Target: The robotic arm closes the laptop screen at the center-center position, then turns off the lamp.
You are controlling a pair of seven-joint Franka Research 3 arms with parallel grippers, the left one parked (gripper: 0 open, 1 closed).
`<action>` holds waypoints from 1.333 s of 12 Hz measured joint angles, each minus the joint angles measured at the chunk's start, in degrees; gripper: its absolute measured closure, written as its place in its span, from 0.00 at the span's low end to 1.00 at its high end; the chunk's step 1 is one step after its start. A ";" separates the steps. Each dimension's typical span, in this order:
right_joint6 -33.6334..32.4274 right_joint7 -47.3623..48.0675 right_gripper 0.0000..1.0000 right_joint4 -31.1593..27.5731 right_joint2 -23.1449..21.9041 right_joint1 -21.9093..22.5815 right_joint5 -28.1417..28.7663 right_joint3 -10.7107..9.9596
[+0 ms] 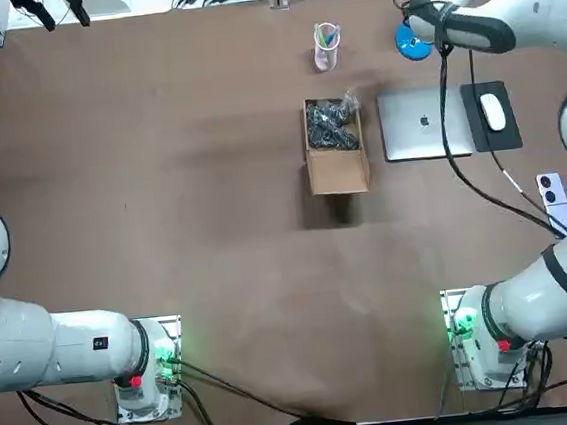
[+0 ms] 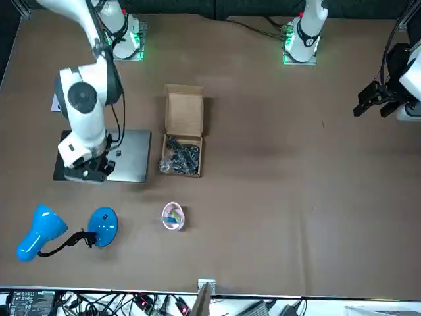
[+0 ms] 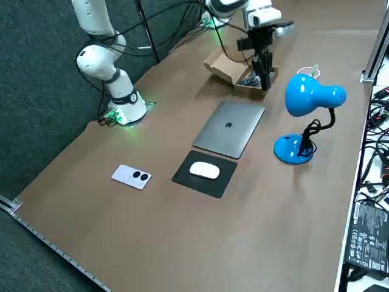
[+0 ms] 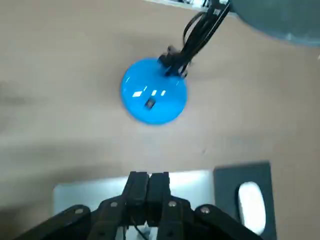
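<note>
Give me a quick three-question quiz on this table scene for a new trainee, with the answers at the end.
1. True or false: the laptop is already closed.
2. What lies on the black pad? A mouse, B stapler, C keys.
3. Fill in: the right gripper, above the laptop's edge nearest the lamp, has its fingers ___.
Key: 1 true; 2 A; 3 shut.
</note>
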 joint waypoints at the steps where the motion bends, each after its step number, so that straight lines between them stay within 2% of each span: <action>1: -2.39 -1.62 0.98 -0.02 -1.64 0.07 2.90 0.75; 5: -10.18 -8.62 0.98 0.17 -7.57 -0.17 12.57 1.06; 9: -22.31 -16.20 0.98 3.11 -12.35 -1.86 21.28 0.19; 11: -26.40 -19.91 0.98 4.04 -14.69 -2.65 23.80 -1.59; 16: -32.46 -28.95 0.98 4.19 -19.21 -3.06 26.39 -8.55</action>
